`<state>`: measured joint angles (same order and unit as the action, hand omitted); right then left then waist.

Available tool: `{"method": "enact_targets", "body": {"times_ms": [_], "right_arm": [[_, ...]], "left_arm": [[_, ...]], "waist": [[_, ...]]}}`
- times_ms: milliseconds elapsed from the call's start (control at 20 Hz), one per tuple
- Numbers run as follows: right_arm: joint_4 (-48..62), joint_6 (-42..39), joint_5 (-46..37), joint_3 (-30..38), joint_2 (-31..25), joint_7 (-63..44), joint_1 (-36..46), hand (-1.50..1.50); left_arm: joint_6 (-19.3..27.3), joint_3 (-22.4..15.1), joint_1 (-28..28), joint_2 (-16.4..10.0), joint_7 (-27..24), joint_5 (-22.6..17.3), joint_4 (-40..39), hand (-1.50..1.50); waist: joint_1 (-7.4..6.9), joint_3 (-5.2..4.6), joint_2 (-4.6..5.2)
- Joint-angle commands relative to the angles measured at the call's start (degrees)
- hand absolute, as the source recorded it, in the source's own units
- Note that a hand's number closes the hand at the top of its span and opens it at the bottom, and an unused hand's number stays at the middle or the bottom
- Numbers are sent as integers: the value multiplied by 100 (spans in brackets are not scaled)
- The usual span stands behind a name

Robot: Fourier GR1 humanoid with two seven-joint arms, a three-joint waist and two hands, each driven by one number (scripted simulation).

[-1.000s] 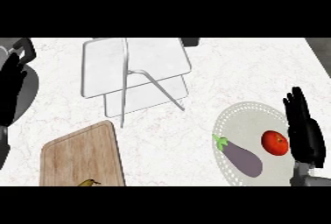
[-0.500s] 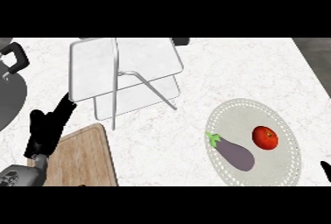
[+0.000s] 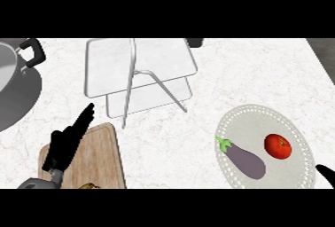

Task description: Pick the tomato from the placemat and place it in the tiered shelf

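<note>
Tomato (image 3: pixel 277 146) lies on the right part of the round pale placemat (image 3: pixel 256 119), which sits at the right side of the white marbled counter (image 3: pixel 262 75). It is red and round, and neither hand touches it. Just beside it on the same mat, to its left, lies a purple eggplant (image 3: pixel 246 162) with its green stem end pointing up and left; the 2 are close but apart.

The tiered shelf (image 3: pixel 141 71) stands well apart from the placemat, toward the upper middle of the counter: 2 pale flat levels on a thin metal frame, with nothing on them.

The left hand (image 3: pixel 61 152) shows at the lower left, over the left part of a wooden cutting board (image 3: pixel 101 159). It is open, its dark fingers straight and slanting up and right toward the shelf, and it holds nothing. The tip of the longest finger reaches just past the board's upper edge, short of the shelf.

Only a small dark tip of the right hand (image 3: pixel 325 174) shows at the lower right edge, just beyond the placemat's rim (too little to tell whether it is open or closed).

A large grey pot (image 3: pixel 13 84) with a black handle (image 3: pixel 34 51) fills the left edge. A small yellow thing (image 3: pixel 87 186) peeks in at the board's lower edge.
</note>
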<state>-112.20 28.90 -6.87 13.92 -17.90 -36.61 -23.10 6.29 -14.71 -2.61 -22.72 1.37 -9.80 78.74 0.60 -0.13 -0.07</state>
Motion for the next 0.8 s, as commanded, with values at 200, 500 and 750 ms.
{"method": "enact_targets", "body": {"times_ms": [200, 500, 750], "right_arm": [[-536, -1449, -205, -562, -1499, -2874, 424, -150], [-48, -2560, -676, -960, -2705, -4132, 544, -150], [551, -2825, -577, -1508, -2772, -4843, 1743, -150]], "left_arm": [[-48, -133, -184, 183, 135, 84, -111, 0], [-164, -266, -127, 186, -32, 165, -65, 0], [-181, -256, -446, 284, -10, 235, -322, 0]], "waist": [[-241, -22, 78], [-471, -36, 123], [-496, -13, 123]]}}
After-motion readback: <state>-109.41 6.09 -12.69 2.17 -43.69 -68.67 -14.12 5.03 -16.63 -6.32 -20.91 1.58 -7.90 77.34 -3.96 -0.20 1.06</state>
